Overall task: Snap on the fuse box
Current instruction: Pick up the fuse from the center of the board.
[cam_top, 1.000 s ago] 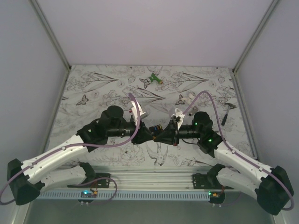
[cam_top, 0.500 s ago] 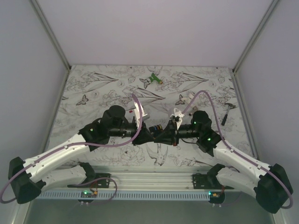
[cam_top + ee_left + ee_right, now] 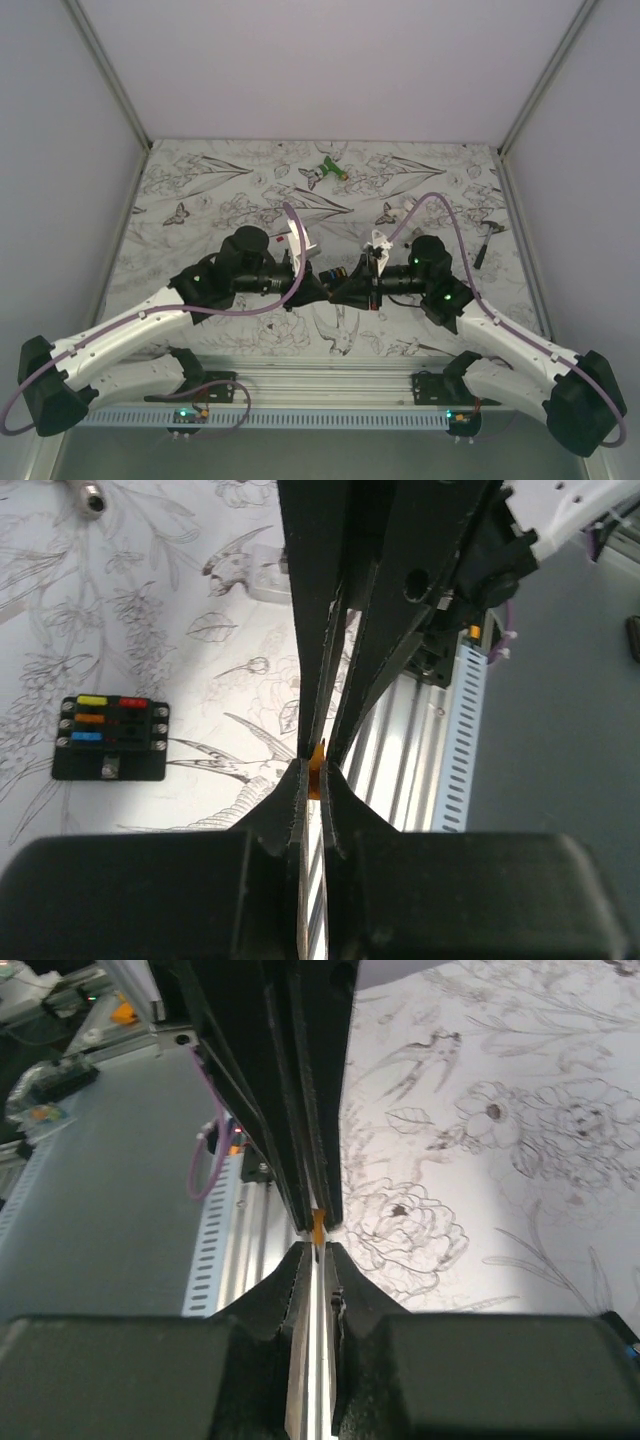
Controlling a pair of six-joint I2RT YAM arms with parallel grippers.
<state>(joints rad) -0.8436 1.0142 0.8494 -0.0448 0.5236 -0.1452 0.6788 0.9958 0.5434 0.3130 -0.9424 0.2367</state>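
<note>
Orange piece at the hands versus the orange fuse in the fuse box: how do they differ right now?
The orange piece is pinched off the table where the left hand meets the right hand tip to tip; the orange fuse sits in the fuse box on the table. Only a sliver of the piece shows; the fuse's whole top shows. Both are orange.

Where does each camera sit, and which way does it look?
Top: above and behind the arms, looking down on the table; both arms show, left gripper and right gripper tip to tip.
Left wrist: on the left arm, facing the right gripper; own fingers below, fuse box on the table.
Right wrist: on the right arm, facing the left gripper; own fingers below.
Shared: both wrist views show an orange piece between the tips.
</note>
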